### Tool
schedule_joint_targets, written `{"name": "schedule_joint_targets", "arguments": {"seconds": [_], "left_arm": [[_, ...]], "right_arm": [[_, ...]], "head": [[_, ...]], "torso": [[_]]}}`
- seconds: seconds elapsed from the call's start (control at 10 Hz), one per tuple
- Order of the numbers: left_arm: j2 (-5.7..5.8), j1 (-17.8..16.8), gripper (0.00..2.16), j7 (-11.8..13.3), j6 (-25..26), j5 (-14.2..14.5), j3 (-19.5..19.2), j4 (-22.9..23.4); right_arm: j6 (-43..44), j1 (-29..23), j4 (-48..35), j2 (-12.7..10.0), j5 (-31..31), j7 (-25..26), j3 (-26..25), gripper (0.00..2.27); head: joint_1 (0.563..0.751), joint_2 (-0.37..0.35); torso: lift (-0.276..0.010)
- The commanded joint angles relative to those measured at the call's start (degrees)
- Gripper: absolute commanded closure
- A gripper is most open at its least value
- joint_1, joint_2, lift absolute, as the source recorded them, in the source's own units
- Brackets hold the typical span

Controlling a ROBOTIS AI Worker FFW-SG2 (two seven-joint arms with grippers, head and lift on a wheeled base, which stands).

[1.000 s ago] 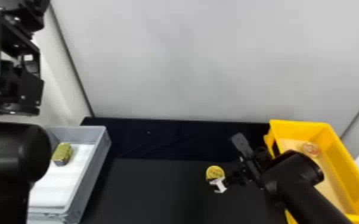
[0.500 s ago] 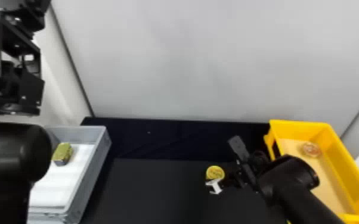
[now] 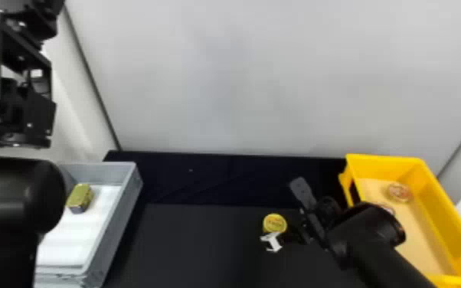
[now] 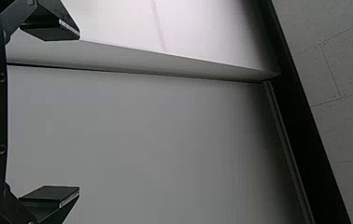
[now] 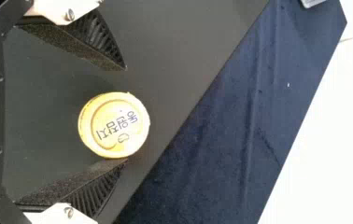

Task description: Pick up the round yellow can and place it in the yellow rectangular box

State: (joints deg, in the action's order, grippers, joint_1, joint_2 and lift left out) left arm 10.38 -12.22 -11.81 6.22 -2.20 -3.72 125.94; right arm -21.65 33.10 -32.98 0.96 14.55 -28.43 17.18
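While the right pincer (image 3: 280, 230) gapes around the yellow can (image 5: 84, 125) | its dark-lettered top (image 5: 118, 109) faces up

Grey rectangular plastic bin (image 3: 113, 233) at black tabletop's (image 3: 195, 245) left edge; white flat liner (image 3: 80, 233) inside; gold-green boxy tin (image 3: 80, 195) near bin's far edge; navy cloth (image 3: 218, 180) along tabletop's far edge; round reddish shiny object (image 3: 399, 192) toward far right corner.

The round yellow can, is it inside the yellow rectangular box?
No, the can rests on the black table surface, to the left of the box.
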Motion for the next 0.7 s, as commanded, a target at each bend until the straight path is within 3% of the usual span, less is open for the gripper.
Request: {"name": "schedule_joint_targets", "arguments": {"seconds": [0.0, 0.1, 0.2, 0.6], "left_arm": [[0.08, 0.09, 0.11, 0.12, -0.24, 0.0, -0.15, 0.01], [0.08, 0.09, 0.11, 0.2, -0.24, 0.0, -0.15, 0.1], [0.08, 0.26, 0.11, 0.2, -0.33, 0.0, -0.32, 0.1], [0.0, 0.53, 0.11, 0.2, -0.15, 0.0, -0.76, 0.45]], "right_arm": [[-0.07, -0.23, 0.2, 0.27, 0.58, 0.3, 0.41, 0.15], [-0.33, -0.23, 0.11, 0.27, 0.93, 0.47, 0.41, 0.29], [-0.77, -0.5, -0.59, 0.36, 1.19, 0.91, 0.41, 0.65], [-1.04, -1.73, -2.96, 0.8, 1.63, 0.3, 0.15, 0.67]], "head": [[0.663, 0.054], [0.663, 0.054], [0.663, 0.054], [0.663, 0.054]], "torso": [[0.001], [0.001], [0.001], [0.001]]}}
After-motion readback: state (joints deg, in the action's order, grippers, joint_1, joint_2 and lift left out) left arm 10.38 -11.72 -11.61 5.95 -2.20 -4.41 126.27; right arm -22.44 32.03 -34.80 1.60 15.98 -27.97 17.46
